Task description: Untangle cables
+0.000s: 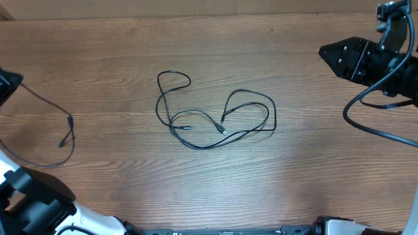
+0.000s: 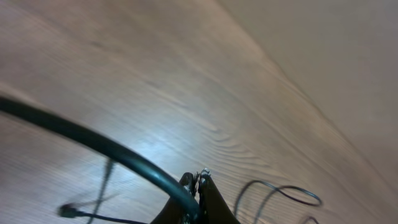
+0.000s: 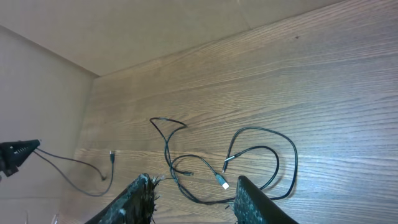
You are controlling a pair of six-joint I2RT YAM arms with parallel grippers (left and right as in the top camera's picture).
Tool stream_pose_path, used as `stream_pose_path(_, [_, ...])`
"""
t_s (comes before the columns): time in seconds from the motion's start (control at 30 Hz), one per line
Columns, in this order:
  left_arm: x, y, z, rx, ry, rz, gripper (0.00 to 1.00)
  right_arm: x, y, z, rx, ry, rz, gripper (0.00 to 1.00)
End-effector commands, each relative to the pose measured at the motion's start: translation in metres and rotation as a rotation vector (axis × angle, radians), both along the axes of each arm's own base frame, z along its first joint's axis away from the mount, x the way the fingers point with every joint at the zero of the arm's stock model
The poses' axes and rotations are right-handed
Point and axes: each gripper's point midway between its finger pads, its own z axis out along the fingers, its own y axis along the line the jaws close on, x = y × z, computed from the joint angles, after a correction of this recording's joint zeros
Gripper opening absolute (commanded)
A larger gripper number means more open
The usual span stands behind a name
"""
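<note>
Overhead, the left gripper sat at the far left edge of the frame, its jaws closed on the middle of a loose cable that trailed rightward over the wooden table. The right gripper hung at the upper right with its fingers moderately apart and nothing between them. The tangled cables lay in overlapping loops at the centre, well apart from both grippers.

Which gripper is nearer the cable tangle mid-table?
Right. The right gripper is beyond and right of the tangle; the left gripper is far to its left, clearly farther off.
</note>
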Motion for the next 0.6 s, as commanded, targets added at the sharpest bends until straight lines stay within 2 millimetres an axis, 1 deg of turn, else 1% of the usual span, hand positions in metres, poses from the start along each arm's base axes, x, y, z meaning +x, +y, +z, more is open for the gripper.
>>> stream_pose_path(0.0, [-0.01,0.025,-0.018,-0.01,0.059,0.089,0.04,0.002,-0.002,-0.001,-0.008,-0.003,-0.005,0.41])
stream_pose_path(0.13, [-0.019,0.04,-0.034,-0.031,0.103,0.139,0.04,0.002,-0.002,-0.001,-0.008,-0.003,-0.004,0.41])
stream_pose_path(0.23, [-0.028,0.052,-0.055,-0.077,0.183,0.238,0.04,0.002,-0.002,-0.001,-0.008,-0.002,-0.004,0.41])
stream_pose_path(0.43, [-0.041,0.06,-0.093,-0.098,0.319,0.284,0.04,0.002,-0.002,-0.001,-0.008,-0.003,-0.004,0.4])
stream_pose_path(0.57, [-0.043,0.062,-0.108,-0.107,0.36,0.288,0.04,0.002,-0.002,-0.001,-0.009,-0.003,-0.005,0.4])
